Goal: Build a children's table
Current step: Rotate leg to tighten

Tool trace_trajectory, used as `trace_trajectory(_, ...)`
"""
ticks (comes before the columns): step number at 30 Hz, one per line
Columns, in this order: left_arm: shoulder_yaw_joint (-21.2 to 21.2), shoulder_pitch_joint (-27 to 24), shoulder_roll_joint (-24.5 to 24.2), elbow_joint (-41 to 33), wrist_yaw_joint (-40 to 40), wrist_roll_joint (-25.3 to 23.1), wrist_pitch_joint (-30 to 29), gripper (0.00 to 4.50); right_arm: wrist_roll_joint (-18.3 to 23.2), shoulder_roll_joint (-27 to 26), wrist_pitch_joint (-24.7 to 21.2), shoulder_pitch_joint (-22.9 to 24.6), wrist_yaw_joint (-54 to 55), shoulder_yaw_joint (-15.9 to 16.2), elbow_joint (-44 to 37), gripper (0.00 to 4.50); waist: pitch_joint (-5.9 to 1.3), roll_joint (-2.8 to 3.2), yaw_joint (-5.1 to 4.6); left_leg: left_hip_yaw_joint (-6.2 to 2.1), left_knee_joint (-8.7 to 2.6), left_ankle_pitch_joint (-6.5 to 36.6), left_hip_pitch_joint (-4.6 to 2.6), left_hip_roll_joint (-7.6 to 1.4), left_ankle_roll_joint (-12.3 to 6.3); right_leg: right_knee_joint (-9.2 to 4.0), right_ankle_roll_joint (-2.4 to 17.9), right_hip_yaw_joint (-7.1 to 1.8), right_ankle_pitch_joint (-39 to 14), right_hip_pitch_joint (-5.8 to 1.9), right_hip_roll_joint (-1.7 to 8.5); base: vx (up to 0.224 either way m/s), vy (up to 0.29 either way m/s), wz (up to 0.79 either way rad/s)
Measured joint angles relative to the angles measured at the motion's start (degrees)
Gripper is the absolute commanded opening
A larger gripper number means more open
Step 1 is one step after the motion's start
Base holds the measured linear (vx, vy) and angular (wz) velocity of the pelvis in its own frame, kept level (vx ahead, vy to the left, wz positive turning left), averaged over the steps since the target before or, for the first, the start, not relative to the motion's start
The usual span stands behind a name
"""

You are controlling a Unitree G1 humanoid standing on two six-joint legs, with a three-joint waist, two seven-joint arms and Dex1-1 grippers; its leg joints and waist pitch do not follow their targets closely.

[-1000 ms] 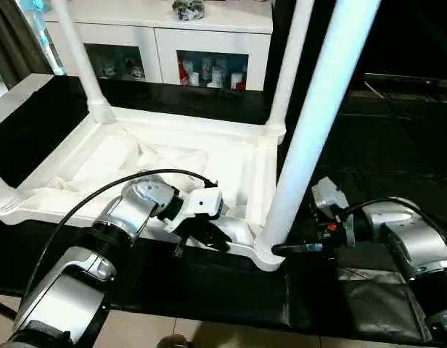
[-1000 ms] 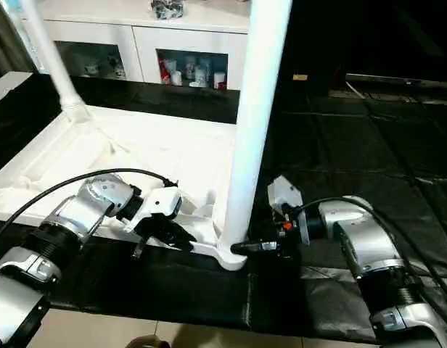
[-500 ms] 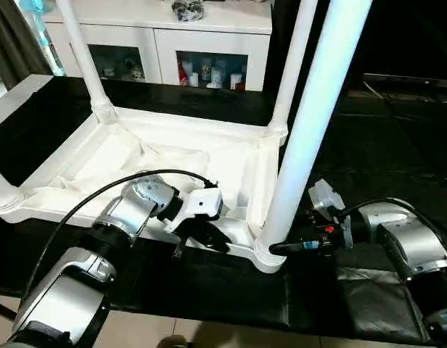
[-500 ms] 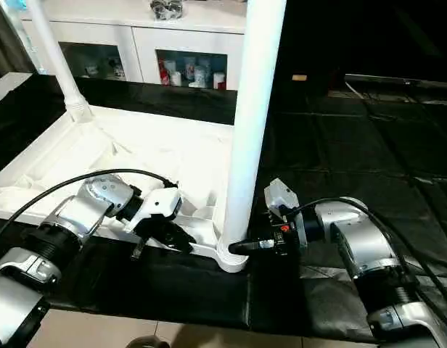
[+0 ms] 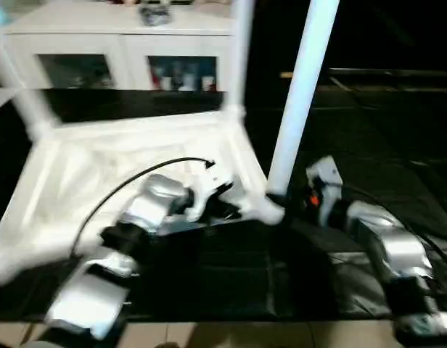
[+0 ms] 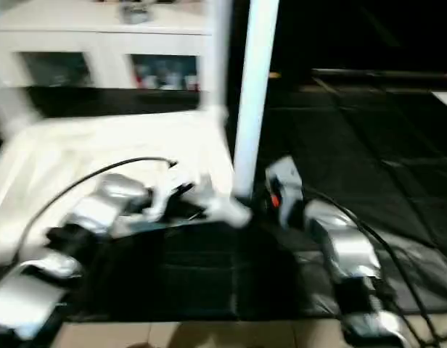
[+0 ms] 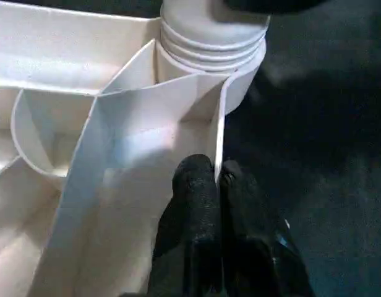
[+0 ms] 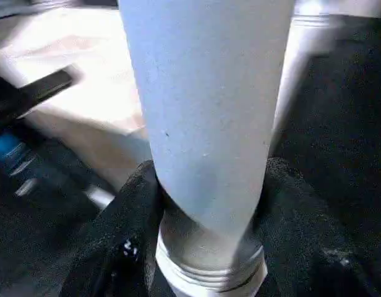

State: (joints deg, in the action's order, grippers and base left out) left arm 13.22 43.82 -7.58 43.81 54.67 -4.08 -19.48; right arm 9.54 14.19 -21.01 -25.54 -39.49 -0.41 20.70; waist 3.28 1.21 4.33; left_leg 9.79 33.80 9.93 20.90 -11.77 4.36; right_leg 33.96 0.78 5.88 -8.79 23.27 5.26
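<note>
A: What changed just now?

B: The right gripper closed in from a wider spread, and its two black fingers now sit either side of the long white tapered tube leg, squeezing it just above its ribbed collar. A moment back they were only beside the leg's foot. The white plastic rectangular tabletop with the ribbed underside also sits differently in the head views, and not only because those views have shifted — the table itself has turned.

A: And for the build?

B: My reading: that near corner leg is upright in its round corner socket, and the right arm has taken hold to seat or turn it home. More legs stand at other corners, so the job looks well along.

A: The left gripper?

B: Its fingers are pressed together, pinching the thin upright side wall of the tabletop, which passes between the two tips. The socket with the leg's collar lies straight ahead of those tips, near but apart from them — it is steadying that corner, I'd judge.

A: Behind it all?

B: A white glass-door cabinet, beyond the tabletop on the black mat.
</note>
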Motion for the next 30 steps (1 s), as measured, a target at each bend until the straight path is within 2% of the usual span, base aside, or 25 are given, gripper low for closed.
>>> trace_trajectory(2, -1.0, 0.5, 1.5, 0.7, -4.2, -0.1, -0.6, 0.00, -1.2, -2.7, -1.1, -1.9, 5.8, -0.9, 1.2, 1.96, 0.00, 0.00, -0.21, -0.04, -0.07, 0.0, 0.03, 0.00, 0.01, 0.06, 0.0, 0.01, 0.0, 0.10, -0.03, 0.000, 0.000, 0.00)
trace_trajectory(5, -1.1, 1.2, 2.4, 0.9, -7.8, -0.2, -0.7, 0.00, -2.9, -4.3, -0.8, -3.7, 9.9, -0.9, 2.5, 1.96, 0.00, 0.00, 0.00, -0.04, -0.22, 0.0, 0.17, -0.01, 0.01, 0.05, 0.1, 0.03, 0.1, 0.30, -0.03, 0.000, 0.000, 0.00)
trace_trajectory(6, -1.1, 1.2, 2.5, 0.8, -8.4, -0.3, -0.7, 0.00, -3.4, -4.8, -0.1, -3.7, 10.8, -1.0, 2.6, 2.31, -0.01, 0.00, 0.15, -0.02, -0.24, 0.0, 0.17, 0.00, 0.01, 0.05, 0.3, 0.01, 0.1, 0.38, -0.03, 0.000, 0.000, 0.00)
trace_trajectory(8, -1.2, 1.2, 2.5, 0.3, -8.6, -0.6, -0.7, 0.00, -3.4, -5.3, 0.5, -3.7, 11.2, -1.4, 2.7, 2.64, -0.01, 0.01, 0.37, 0.02, -0.25, 0.0, 0.26, 0.00, -0.06, 0.04, 0.3, -0.03, 0.2, 0.60, -0.03, 0.000, 0.000, 0.00)
trace_trajectory(10, -1.1, 1.1, 2.5, 0.0, -8.7, -0.8, -0.7, 0.00, -3.4, -6.0, 0.8, -3.7, 11.5, -1.5, 2.7, 2.70, -0.01, 0.00, 0.41, 0.09, -0.24, 0.0, 0.29, 0.00, -0.24, 0.04, 0.3, -0.09, 0.1, 0.68, -0.03, 0.000, 0.000, 0.00)
trace_trajectory(11, -1.1, 1.0, 2.3, -0.3, -8.7, -1.0, -0.7, 0.00, -3.4, -6.1, 0.9, -3.7, 11.6, -1.6, 2.6, 3.01, -0.01, 0.00, 0.39, 0.12, -0.24, 0.0, 0.28, 0.00, -0.24, 0.04, 0.3, -0.11, 0.1, 0.70, -0.03, 0.000, 0.000, 0.00)
trace_trajectory(12, -1.0, 0.7, 2.2, -0.8, -8.5, -1.1, -0.7, 0.00, -3.2, -6.1, 1.2, -3.5, 11.6, -1.5, 2.6, 3.10, 0.00, 0.00, 0.37, 0.12, -0.24, 0.0, 0.27, 0.00, -0.23, 0.04, 0.3, -0.11, 0.2, 0.70, -0.03, 0.000, 0.000, 0.00)
trace_trajectory(16, -0.7, 0.2, 1.2, -1.9, -7.1, -1.2, -0.8, 0.00, -2.8, -6.6, 1.7, -2.9, 10.5, -1.4, 2.0, 3.29, 0.00, 0.00, 0.19, 0.12, -0.25, 0.1, 0.22, -0.01, 0.02, 0.05, 0.3, -0.11, 0.2, 0.70, -0.04, 0.000, 0.000, 0.00)
trace_trajectory(17, -0.3, -0.1, 0.8, -2.3, -6.4, -1.2, -0.6, 0.00, -2.6, -6.4, 2.0, -2.6, 9.8, -1.3, 1.8, 3.54, 0.00, 0.00, 0.19, 0.12, -0.25, 0.1, 0.21, -0.01, 0.03, 0.05, 0.3, -0.11, 0.2, 0.68, -0.04, 0.000, 0.000, 0.00)
trace_trajectory(22, 1.3, -0.7, -2.1, -3.1, -0.9, -0.7, 1.5, 0.00, -0.9, -2.2, 3.3, 0.3, 1.2, 0.6, -0.6, 3.98, 0.03, -0.06, 0.86, 0.12, -0.23, 0.1, 0.23, 0.00, 0.04, 0.06, 0.3, -0.11, 0.2, 0.66, -0.04, 0.000, 0.000, 0.00)
trace_trajectory(27, 3.0, -0.8, -5.2, -3.1, 4.6, -0.7, 4.2, 0.00, -0.5, 4.7, 4.0, 2.7, -8.0, 2.9, -2.6, 4.43, 0.04, -0.08, 1.53, 0.11, -0.16, 0.1, 0.23, 0.00, 0.04, 0.06, 0.3, -0.12, 0.2, 0.59, -0.02, 0.000, 0.000, 0.00)
trace_trajectory(30, 3.6, -0.8, -7.7, -3.1, 8.2, -0.7, 7.0, 0.00, -0.4, 7.6, 3.6, 3.6, -13.0, 4.1, -2.2, 4.48, 0.07, -0.04, 1.88, 0.11, -0.14, 0.1, 0.26, 0.00, 0.04, 0.09, 0.4, -0.12, 0.2, 0.64, -0.02, 0.000, 0.000, 0.00)
